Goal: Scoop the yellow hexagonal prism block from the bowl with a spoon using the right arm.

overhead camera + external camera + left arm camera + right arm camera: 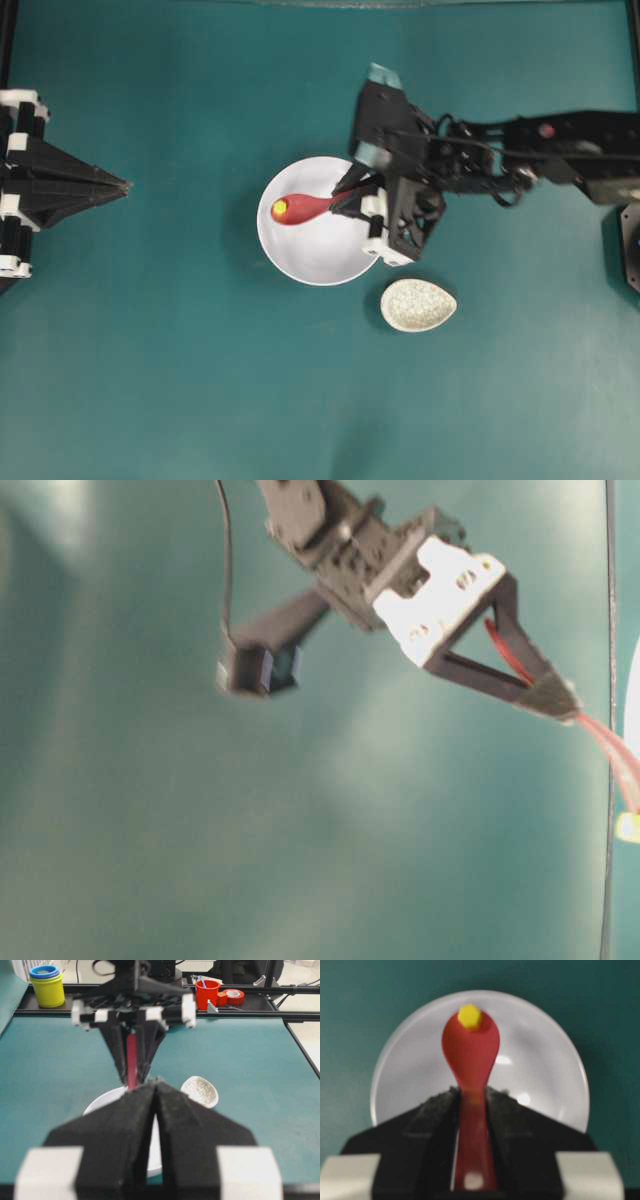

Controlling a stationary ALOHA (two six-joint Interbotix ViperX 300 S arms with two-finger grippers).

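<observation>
Currently right gripper clamped spoon handle; yellow block sat at scoop's far tip, over bowl. Left gripper shut, parked well left. Risk: tilt or jerk during lift would roll block off tip.

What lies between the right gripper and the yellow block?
Only the spoon: the right gripper clamps its handle, and the yellow block sits at the scoop's far tip, clearest in the right wrist view.

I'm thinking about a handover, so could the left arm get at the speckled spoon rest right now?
Probably not easily: the left gripper sits far off, and the bowl lies between it and the spoon rest.
</observation>
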